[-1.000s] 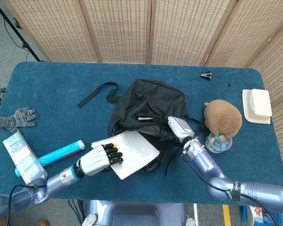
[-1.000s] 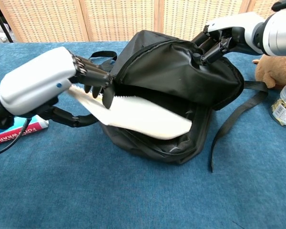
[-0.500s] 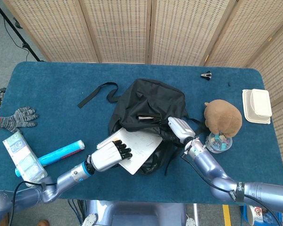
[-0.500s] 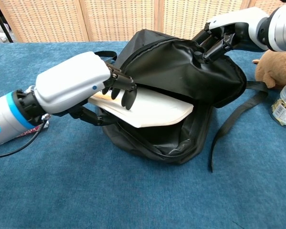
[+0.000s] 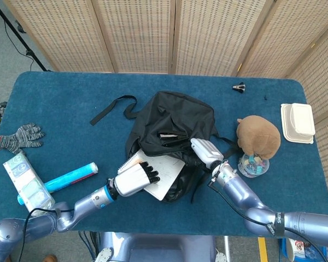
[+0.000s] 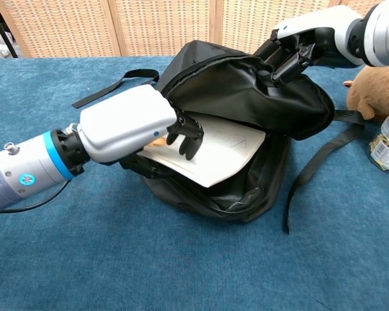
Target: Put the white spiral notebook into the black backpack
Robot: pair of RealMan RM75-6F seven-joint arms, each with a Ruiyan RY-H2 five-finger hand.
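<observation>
The white spiral notebook [image 5: 163, 170] [image 6: 219, 150] lies tilted in the mouth of the black backpack [image 5: 175, 121] [image 6: 246, 97], its far part under the upper flap. My left hand [image 5: 133, 179] [image 6: 135, 123] grips its near edge, dark fingers [image 6: 188, 135] curled over the page. My right hand [image 5: 205, 151] [image 6: 299, 40] grips the backpack's upper flap and holds the opening raised.
A brown plush toy [image 5: 258, 136] and a small jar [image 5: 253, 166] sit right of the backpack, a white container [image 5: 297, 123] beyond them. A blue tube [image 5: 70, 177], a wipes packet [image 5: 26, 180] and a grey glove [image 5: 19, 136] lie at the left. Loose straps [image 6: 314, 170] trail from the backpack.
My left hand has pushed the notebook rightward and deeper into the backpack's opening. The right hand has kept its hold on the flap, barely shifting.
</observation>
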